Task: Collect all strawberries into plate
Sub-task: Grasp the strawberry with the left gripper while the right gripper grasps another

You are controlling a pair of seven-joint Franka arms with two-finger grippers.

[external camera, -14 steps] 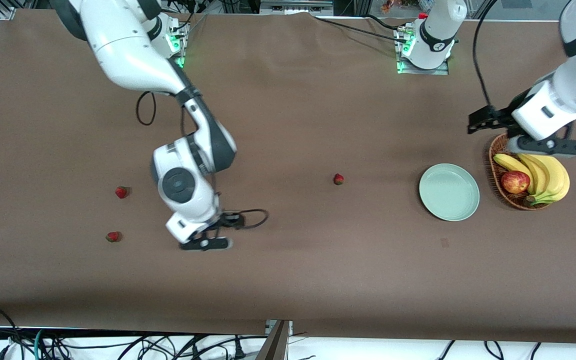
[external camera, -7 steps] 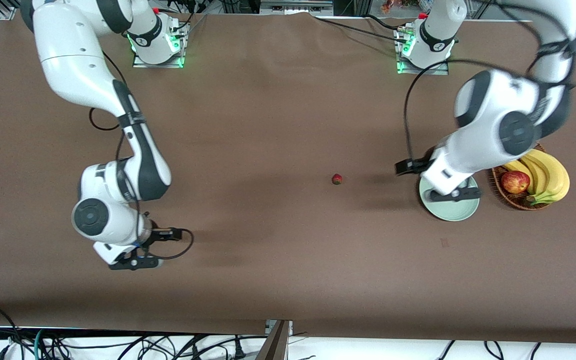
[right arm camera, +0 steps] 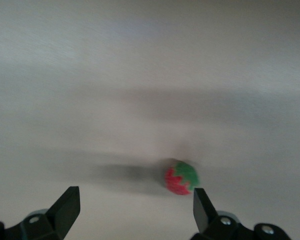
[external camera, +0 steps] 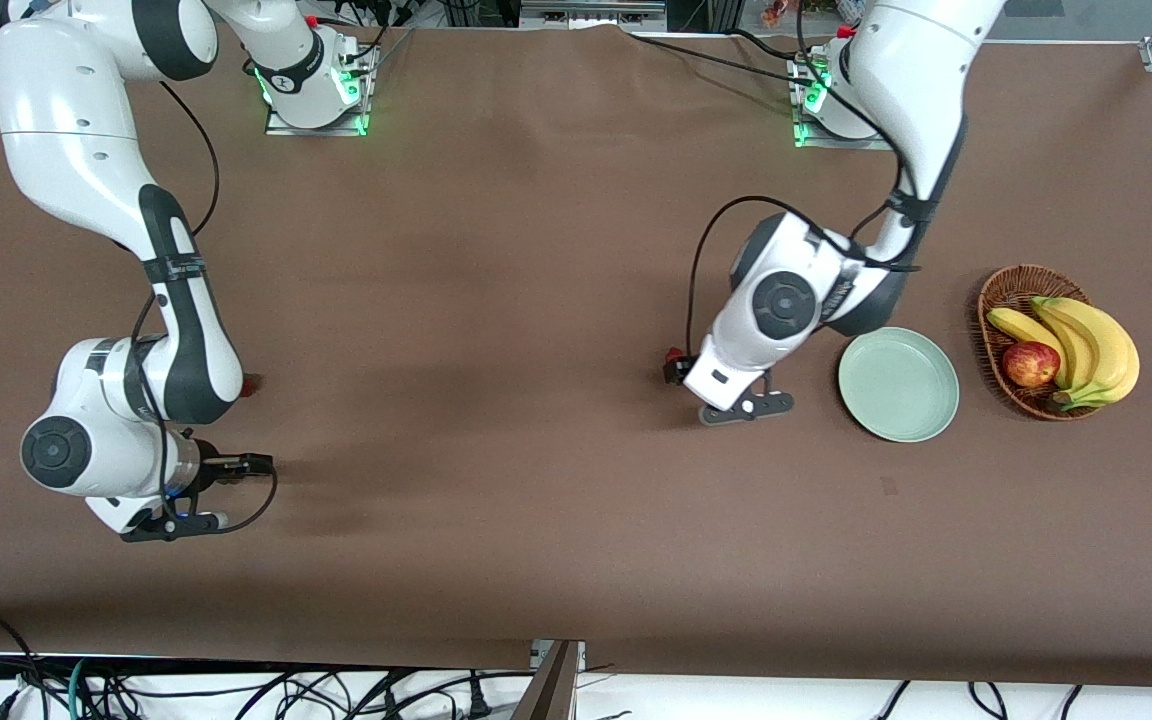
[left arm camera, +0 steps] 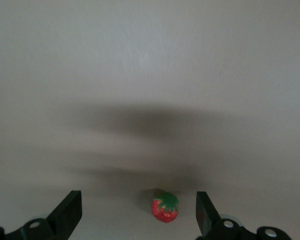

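Note:
The pale green plate [external camera: 898, 384] lies empty toward the left arm's end of the table. My left gripper [external camera: 746, 407] hangs low beside it, open. In the left wrist view a strawberry [left arm camera: 165, 207] lies on the table between the open fingers of the left gripper [left arm camera: 137, 220]; in the front view that berry [external camera: 673, 353] peeks out by the wrist. My right gripper [external camera: 176, 524] is low near the right arm's end, open. In the right wrist view another strawberry [right arm camera: 181, 178] lies just ahead of the right gripper [right arm camera: 135, 212], near one fingertip. One more strawberry [external camera: 252, 382] shows as a sliver by the right forearm.
A brown wicker basket [external camera: 1008, 286] with bananas [external camera: 1086, 345] and a red apple [external camera: 1030, 363] stands beside the plate, at the left arm's end. The table is covered in brown cloth [external camera: 536, 480].
The right arm has swung toward its own end of the table, over the two berries there. The left arm has swung from the basket, past the plate, to the middle berry.

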